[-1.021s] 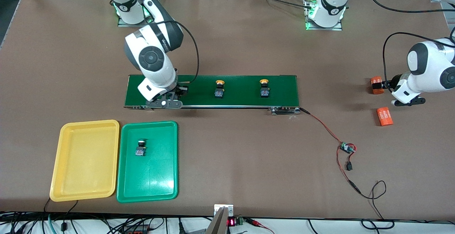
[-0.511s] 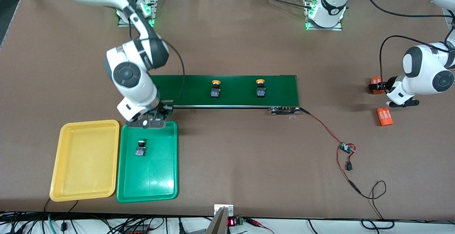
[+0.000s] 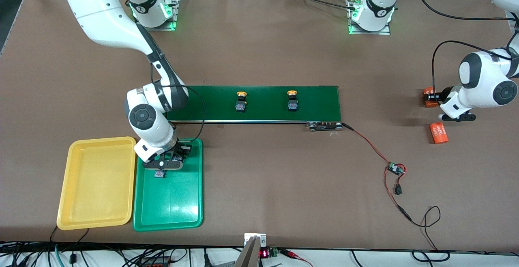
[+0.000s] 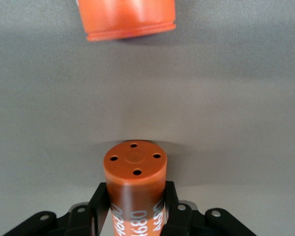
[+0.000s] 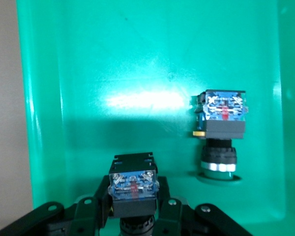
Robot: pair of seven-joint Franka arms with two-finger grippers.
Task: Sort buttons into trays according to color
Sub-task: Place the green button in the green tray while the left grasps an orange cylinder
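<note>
Buttons are on the move. Front view: the right gripper (image 3: 164, 162) has come off the belt (image 3: 259, 102) and now hangs over the green tray (image 3: 184, 206), beside the yellow tray (image 3: 81, 218). Two yellow buttons (image 3: 241, 101) wait on the belt.

Left wrist view: the left gripper (image 4: 136, 211) waits, squeezing an orange cylinder (image 4: 135, 184).

Right wrist view: the right gripper holds a button (image 5: 132, 189) over the tray, near the green button (image 5: 221, 130) lying there. Letting go looks next.

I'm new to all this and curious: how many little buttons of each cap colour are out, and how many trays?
Yellow-orange-capped buttons: 2, and, on the conveyor belt
Green-capped buttons: 2, one lying in the green tray, one held by the right gripper
Trays: 2, green tray and yellow tray
Total: 6
</note>
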